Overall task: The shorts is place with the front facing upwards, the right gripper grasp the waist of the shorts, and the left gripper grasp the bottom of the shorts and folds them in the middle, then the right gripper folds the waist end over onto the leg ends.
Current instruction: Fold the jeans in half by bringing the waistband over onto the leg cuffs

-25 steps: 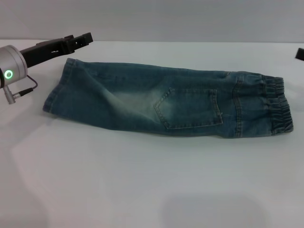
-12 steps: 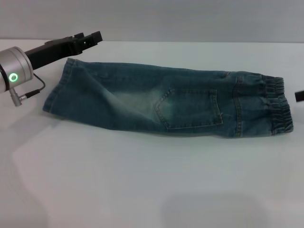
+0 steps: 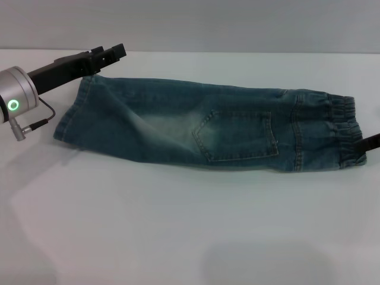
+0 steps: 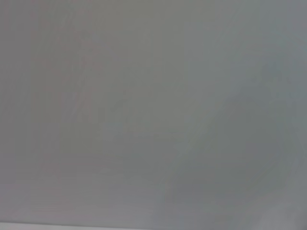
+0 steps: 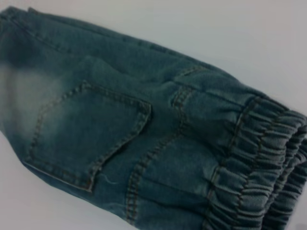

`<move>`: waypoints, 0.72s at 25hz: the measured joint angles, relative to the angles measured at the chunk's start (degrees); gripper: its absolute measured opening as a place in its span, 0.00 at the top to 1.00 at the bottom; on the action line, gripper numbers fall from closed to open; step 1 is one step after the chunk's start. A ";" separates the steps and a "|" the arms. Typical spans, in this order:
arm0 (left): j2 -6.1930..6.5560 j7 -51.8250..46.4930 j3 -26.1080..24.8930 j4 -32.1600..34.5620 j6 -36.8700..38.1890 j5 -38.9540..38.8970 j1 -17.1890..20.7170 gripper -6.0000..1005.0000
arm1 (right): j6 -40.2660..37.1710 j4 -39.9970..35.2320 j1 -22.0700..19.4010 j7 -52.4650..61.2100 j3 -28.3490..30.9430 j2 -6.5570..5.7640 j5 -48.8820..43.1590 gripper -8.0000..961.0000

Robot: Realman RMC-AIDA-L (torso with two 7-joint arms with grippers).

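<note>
Blue denim shorts (image 3: 208, 127) lie folded lengthwise on the white table (image 3: 178, 225), back pocket (image 3: 237, 135) facing up. The elastic waist (image 3: 347, 130) points right and the leg ends (image 3: 71, 116) point left. My left gripper (image 3: 110, 53) hovers just beyond the far corner of the leg ends. Only a dark sliver of my right gripper (image 3: 373, 143) shows at the right edge, beside the waist. The right wrist view looks down on the shorts (image 5: 144, 134) with the gathered waist (image 5: 268, 158) close by. The left wrist view shows only blank grey surface.
The left arm's silver wrist with a green light (image 3: 15, 104) and a cable sits left of the leg ends. Bare white table spreads in front of the shorts, and a grey wall runs behind.
The right gripper has come down along the right edge to the waist's near corner. The left arm has shifted slightly near the leg ends. The shorts have not moved.
</note>
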 joint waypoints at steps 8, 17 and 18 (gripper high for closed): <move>0.08 0.31 0.03 0.00 1.39 -0.14 -0.13 0.36 | 5.72 1.42 -0.44 -0.48 -2.51 1.22 -0.11 0.37; 0.04 -0.04 0.70 0.00 1.74 -0.19 -0.73 0.36 | 10.85 2.44 -0.35 -2.13 -3.22 3.98 -0.19 0.37; 0.04 -0.09 0.74 0.00 1.69 -0.19 -0.75 0.36 | 11.38 2.95 -0.29 -2.41 -3.53 4.10 -0.19 0.37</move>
